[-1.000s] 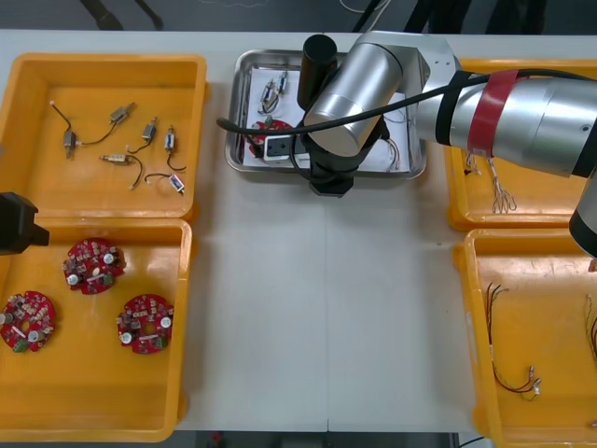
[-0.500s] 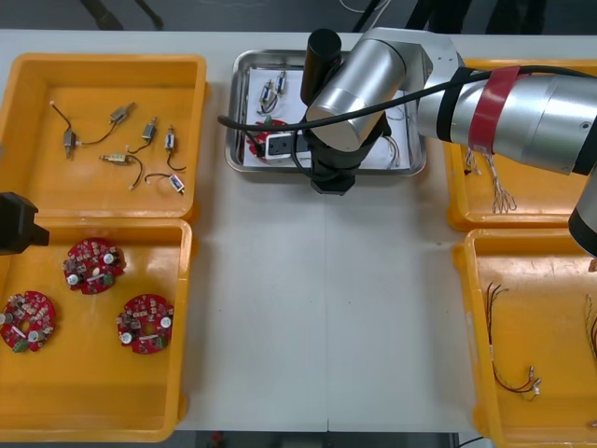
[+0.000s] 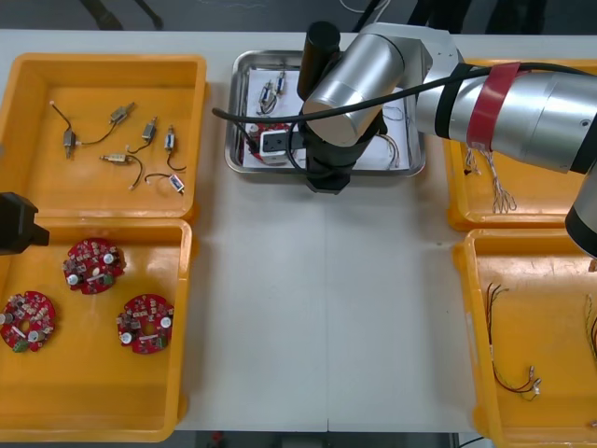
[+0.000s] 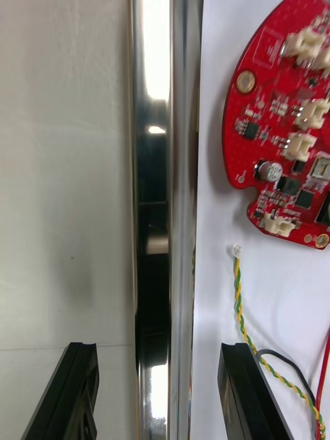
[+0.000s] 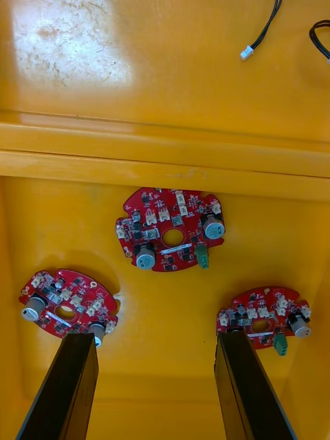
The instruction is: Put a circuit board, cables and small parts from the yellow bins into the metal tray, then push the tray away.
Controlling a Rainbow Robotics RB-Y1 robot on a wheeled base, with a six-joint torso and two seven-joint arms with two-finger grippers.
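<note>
So the right gripper (image 4: 161, 354) is at the metal tray's (image 3: 241, 112) near rim, fingers apart: one outside over the table (image 3: 326, 308), one inside near the red circuit board (image 4: 285, 137) and a yellow-green cable (image 4: 239, 309). Tray's at the table's far edge. Left gripper (image 5: 155, 344) hangs spread over three boards (image 5: 170, 230) in the near-left yellow bin (image 3: 93, 415).

A: How is the scene lit?
B: Brightly, evenly, from above. White glare streaks the metal tray (image 4: 157, 82) wall; a pale sheen spots a yellow bin (image 5: 69, 41) floor. Soft shadows edge the circuit boards (image 5: 170, 230).
</note>
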